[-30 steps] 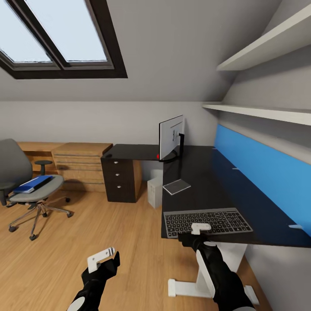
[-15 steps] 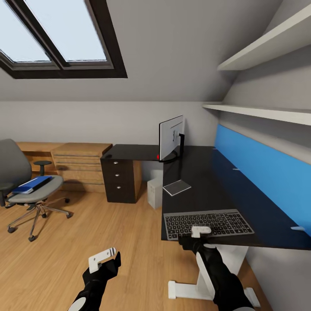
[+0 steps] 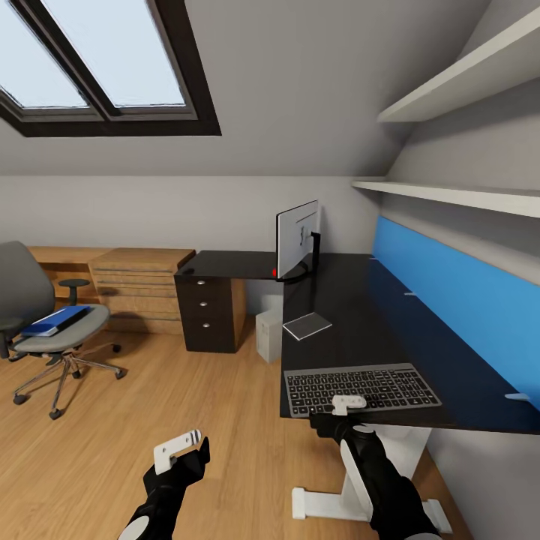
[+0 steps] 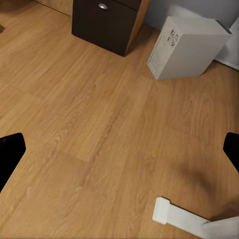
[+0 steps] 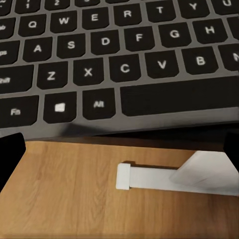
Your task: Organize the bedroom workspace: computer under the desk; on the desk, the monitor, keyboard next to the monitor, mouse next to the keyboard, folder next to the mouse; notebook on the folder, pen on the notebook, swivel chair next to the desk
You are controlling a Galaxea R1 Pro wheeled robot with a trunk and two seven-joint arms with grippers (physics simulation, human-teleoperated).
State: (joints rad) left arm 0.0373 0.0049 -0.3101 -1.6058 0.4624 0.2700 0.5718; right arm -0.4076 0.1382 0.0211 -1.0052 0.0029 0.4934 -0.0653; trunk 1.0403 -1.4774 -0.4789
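Black L-shaped table (image 3: 420, 330) along the blue wall panel (image 3: 457, 300), two pale shelves (image 3: 465, 196) above it, skylight (image 3: 97, 67) in the sloped ceiling. Wood floor (image 3: 187, 390) open between table and swivel chair (image 3: 37, 315), well apart at the far left, with a low wooden cabinet (image 3: 139, 289) behind. Dark drawer unit (image 3: 204, 311) under the table's far wing; computer (image 3: 268, 334) standing on the floor just beside it, under the table, also seen as a white box (image 4: 186, 47) in the left wrist view. Monitor (image 3: 298, 238) upright at the table's inner corner. Keyboard (image 3: 360, 387) flat at the near edge, slightly overhanging it. Blue folder (image 3: 56, 319) lying on the chair seat. Flat grey pad, perhaps the notebook (image 3: 306, 325), between monitor and keyboard; cannot tell for sure.

Readable on the keys (image 5: 124, 64): Q W E R T Y, A S D F G H, Z X C V B, "Fn" and "Alt".

Right pincer (image 3: 349, 403) raised at the keyboard's front edge, arm reaching up from below, fingers spread wide in the wrist view, not gripping. Left pincer (image 3: 177, 445) held low over bare floor, likewise parted and empty.
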